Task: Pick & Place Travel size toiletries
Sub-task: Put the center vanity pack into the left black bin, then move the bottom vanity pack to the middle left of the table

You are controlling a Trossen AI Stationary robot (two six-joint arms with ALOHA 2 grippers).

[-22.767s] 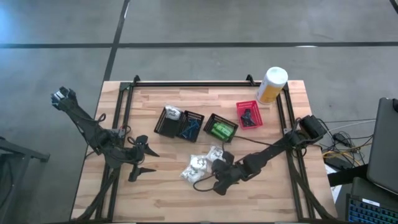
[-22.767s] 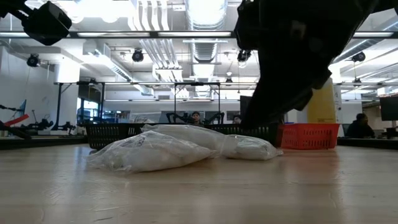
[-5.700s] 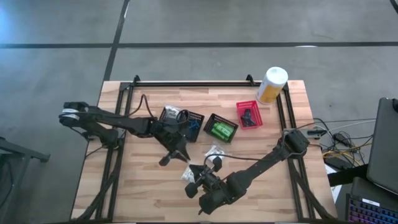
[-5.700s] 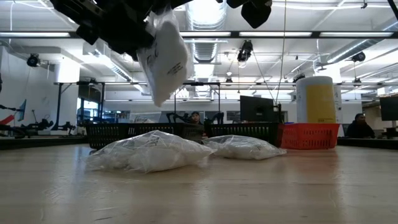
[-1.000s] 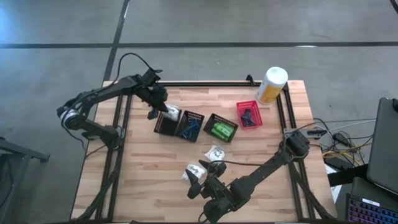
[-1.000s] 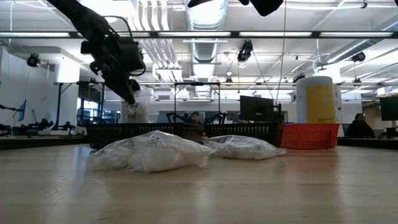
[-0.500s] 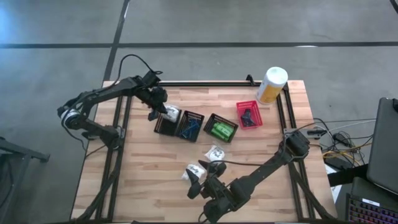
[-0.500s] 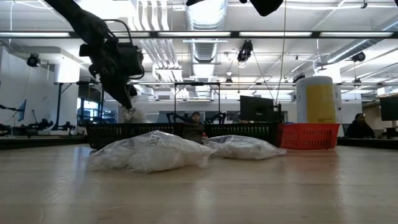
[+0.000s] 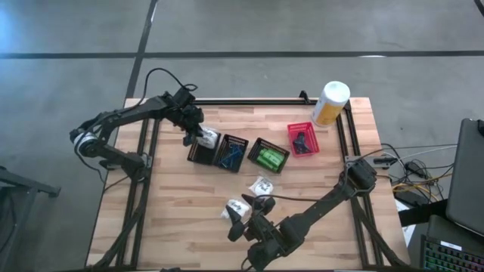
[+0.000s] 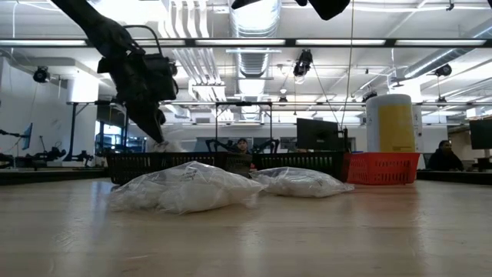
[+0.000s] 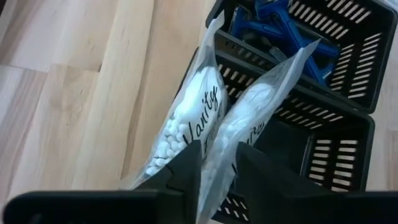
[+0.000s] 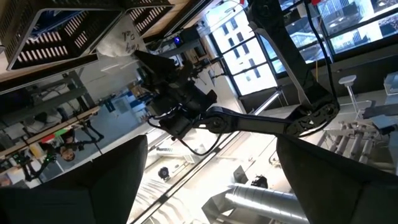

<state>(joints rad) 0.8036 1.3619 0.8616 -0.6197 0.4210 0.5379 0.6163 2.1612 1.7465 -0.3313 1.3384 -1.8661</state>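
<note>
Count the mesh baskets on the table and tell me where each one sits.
4, in a row across the table's middle: black basket under the left claw, second black basket, third black basket, red basket rightmost.

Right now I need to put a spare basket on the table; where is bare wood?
Free: the left side of the table, below the left end effector and leftmost black basket. Also free: below the red basket. Crowded: the basket row and the white packets near the right end effector.

Even, bright light from above falls on the table, with only soft, short shadows. In the low view ceiling strip lights glare white, and the near tabletop is blurred. The right wrist view's windows are blown out; its near dark fingers are unfocused silhouettes.
</note>
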